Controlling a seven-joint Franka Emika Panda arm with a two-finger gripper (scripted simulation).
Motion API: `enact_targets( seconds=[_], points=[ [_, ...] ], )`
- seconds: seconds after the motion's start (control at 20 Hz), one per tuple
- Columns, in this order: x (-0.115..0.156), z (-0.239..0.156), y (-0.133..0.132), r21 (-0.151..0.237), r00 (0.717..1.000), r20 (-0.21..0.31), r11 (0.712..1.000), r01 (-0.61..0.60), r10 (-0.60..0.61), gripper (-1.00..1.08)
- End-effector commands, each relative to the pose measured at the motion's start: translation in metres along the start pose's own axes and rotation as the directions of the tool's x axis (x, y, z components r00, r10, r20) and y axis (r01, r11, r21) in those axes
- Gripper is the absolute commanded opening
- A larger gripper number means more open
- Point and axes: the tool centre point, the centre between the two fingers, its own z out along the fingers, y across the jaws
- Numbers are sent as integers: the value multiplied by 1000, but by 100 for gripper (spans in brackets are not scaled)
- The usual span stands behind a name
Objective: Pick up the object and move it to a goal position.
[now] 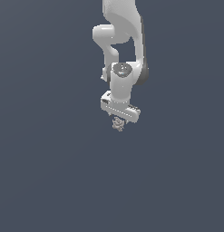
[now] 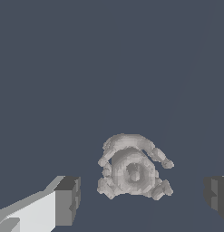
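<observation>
Up close in the wrist view, the hand (image 2: 143, 199) has its two dark grey fingertips (image 2: 68, 200) spread wide apart, so it's released and not gripping anything. Sitting in the gap between them is the clump (image 2: 131, 167), touching neither tip as far as I can see.

The clump itself is a lumpy, knobbly little thing, grey-beige with a faint brownish tint. It has a rounded middle with a ring-like dimple in it, an arched ridge curling over that, and small nubs sticking out around the edges. It's lying on the plain dark blue-grey tabletop (image 2: 109, 68).

One fingertip is only partly in frame, cut off at the edge of the wrist view, and the white finger body behind the other one runs out of the corner.

Further back, in the exterior view, the white arm (image 1: 122, 41) comes down from the top edge, where its upper part is cut off. The hand (image 1: 120, 118) points down at the clump (image 1: 118, 124), which peeks out just below it. It's tiny and blurry there, and the fingertips are too small to make out.
</observation>
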Motion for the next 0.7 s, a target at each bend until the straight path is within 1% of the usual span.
enact_targets(
  seconds=[0.0,0.4,0.65],
  points=[
    [-4,3,0,0,1000,1,1000,-19,19,100],
    [-6,6,0,-1,1000,2,1000,-24,24,100],
    [-6,23,1,-1,1000,2,1000,-26,26,100]
  ],
)
